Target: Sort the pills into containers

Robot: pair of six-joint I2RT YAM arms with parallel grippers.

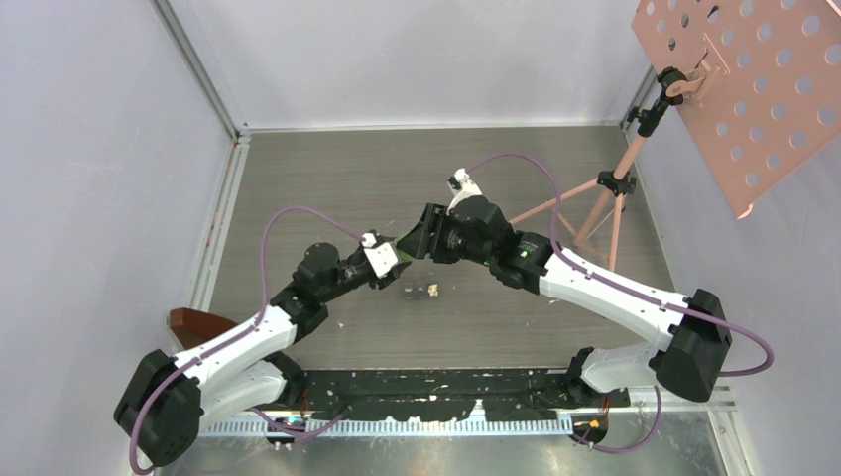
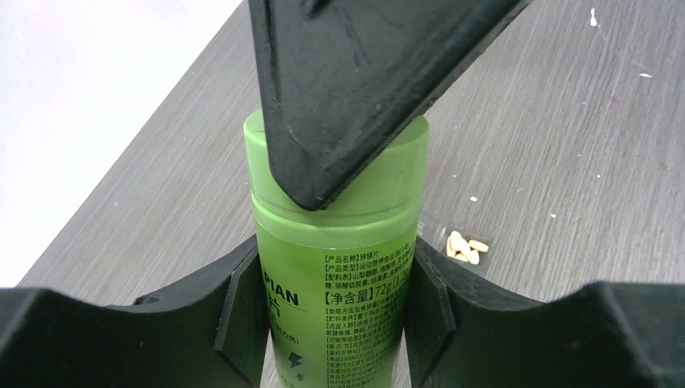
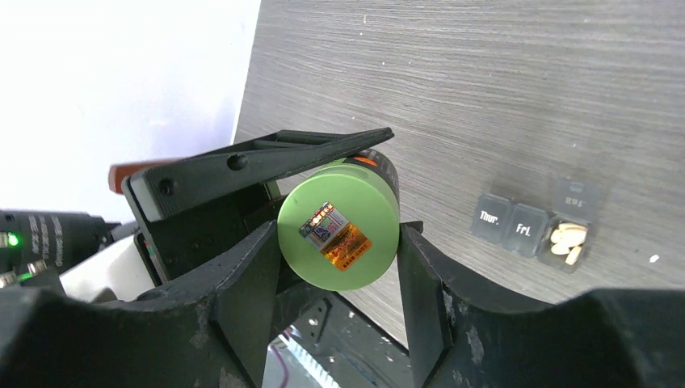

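A green bottle [image 2: 335, 242] with printed text hangs above the table between both arms [image 1: 408, 247]. My left gripper [image 2: 335, 295] is shut on its body, one finger pressed to each side. The right gripper [image 3: 339, 271] is shut on the bottle's green cap [image 3: 339, 230], which bears an orange sticker; one of its fingers [image 2: 363, 81] covers part of the cap in the left wrist view. The dark-grey pill case [image 3: 529, 230] lies on the table below, lids marked Thur. and Fri., and one open compartment holds pale pills [image 3: 565, 238]. The case also shows under the grippers [image 1: 421, 292].
A pink perforated panel [image 1: 739, 89] on a tripod [image 1: 600, 208] stands at the back right. A brown object [image 1: 188, 323] lies at the table's left edge. Pale walls close the left, back and right sides.
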